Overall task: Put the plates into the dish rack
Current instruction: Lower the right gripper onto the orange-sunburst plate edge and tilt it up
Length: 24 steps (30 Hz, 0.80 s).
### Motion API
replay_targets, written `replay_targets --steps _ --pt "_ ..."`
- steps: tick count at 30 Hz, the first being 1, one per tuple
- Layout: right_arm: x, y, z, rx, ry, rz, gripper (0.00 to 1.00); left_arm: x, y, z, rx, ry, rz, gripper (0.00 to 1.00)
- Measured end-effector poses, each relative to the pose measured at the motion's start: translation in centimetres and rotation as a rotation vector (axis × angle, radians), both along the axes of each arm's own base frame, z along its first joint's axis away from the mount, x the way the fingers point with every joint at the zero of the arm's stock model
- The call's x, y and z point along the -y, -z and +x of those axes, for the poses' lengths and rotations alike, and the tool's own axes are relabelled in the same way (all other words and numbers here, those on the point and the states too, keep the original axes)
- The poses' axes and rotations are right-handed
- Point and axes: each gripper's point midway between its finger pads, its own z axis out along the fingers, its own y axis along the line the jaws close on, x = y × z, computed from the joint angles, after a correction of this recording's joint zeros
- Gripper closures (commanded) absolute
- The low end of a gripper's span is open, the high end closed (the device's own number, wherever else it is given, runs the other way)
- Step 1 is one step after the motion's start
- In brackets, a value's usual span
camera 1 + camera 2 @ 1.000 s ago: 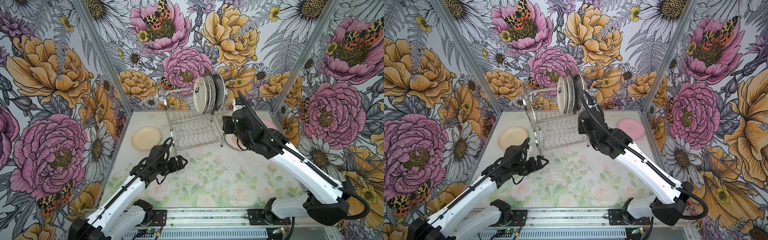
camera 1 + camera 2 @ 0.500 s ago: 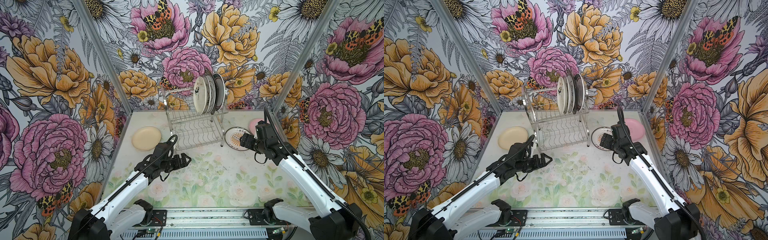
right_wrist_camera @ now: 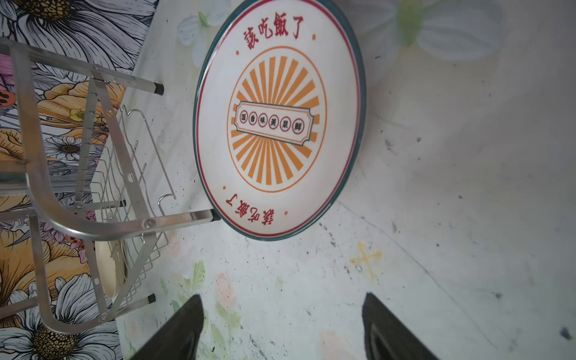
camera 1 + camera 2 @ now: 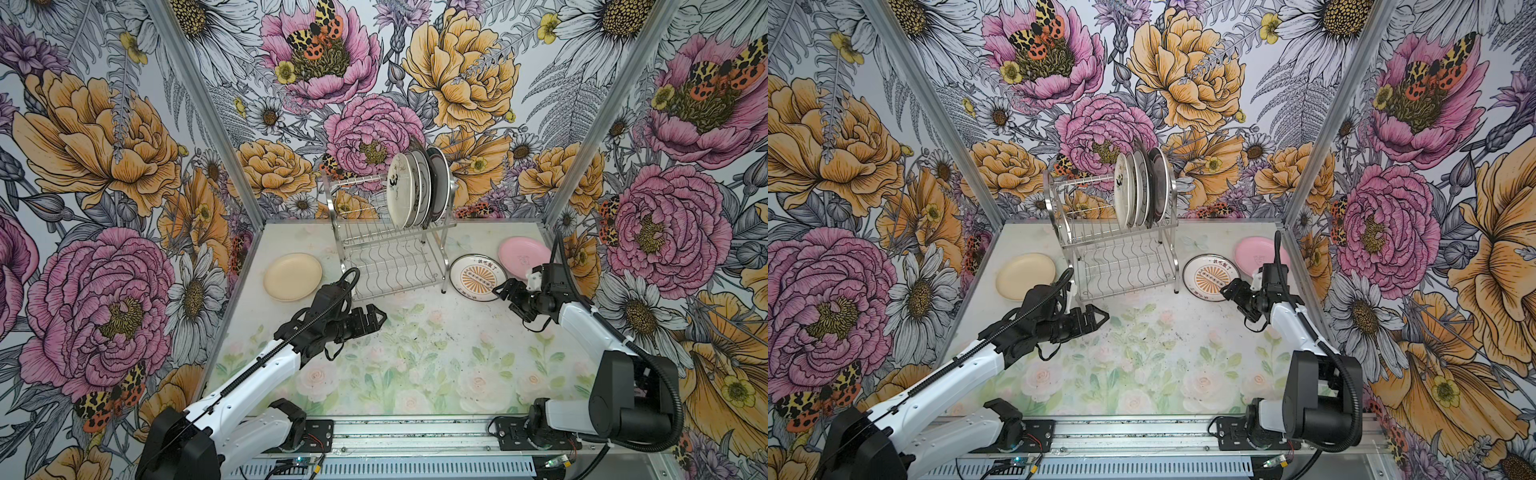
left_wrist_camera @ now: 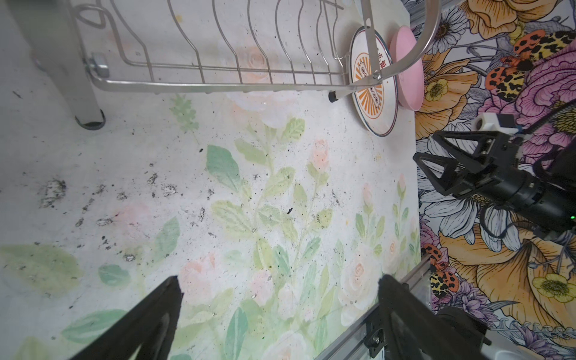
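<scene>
Right hand (image 4: 505,293) has dropped from the top tier of the rack (image 4: 390,262) to the counter (image 4: 415,353), fingers apart and empty, at 4 o'clock of the sunburst plate (image 4: 477,276). Left hand (image 4: 376,318) barely shifted (spread wide, idle). About 4 plates (image 4: 415,189) stand racked; the cream plate (image 4: 293,276) lies at the rack's 9 o'clock, the pink plate (image 4: 524,257) at 3. Best slide 1 finger under the sunburst's near rim, pinch firmly, clear of the rack's foot.

The counter's (image 4: 415,365) front half lies open. The dish rack (image 4: 390,266) blocks the back centre; a cream plate (image 4: 292,276) sits near the left edge, a sunburst plate (image 4: 473,275) just beside the rack's foot, a pink plate (image 4: 524,255) toward the back right corner.
</scene>
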Motion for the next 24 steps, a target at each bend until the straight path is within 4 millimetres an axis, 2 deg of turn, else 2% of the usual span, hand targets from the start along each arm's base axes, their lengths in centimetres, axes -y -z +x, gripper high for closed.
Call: replay_targets --steps 8,13,18,24 --pt "2.0 2.0 2.1 0.026 0.047 0.086 0.32 0.4 0.7 0.1 -0.022 -0.006 0.015 0.01" --pt "1.8 3.7 3.1 0.014 0.052 0.133 0.35 0.5 0.8 0.6 -0.023 -0.012 0.021 0.01" --pt "1.9 4.4 3.9 0.026 0.059 0.156 0.37 0.8 1.0 0.9 -0.028 -0.014 0.027 0.01" --pt "1.9 5.8 4.4 0.012 0.071 0.180 0.44 0.9 0.8 1.3 -0.025 -0.028 0.019 0.01"
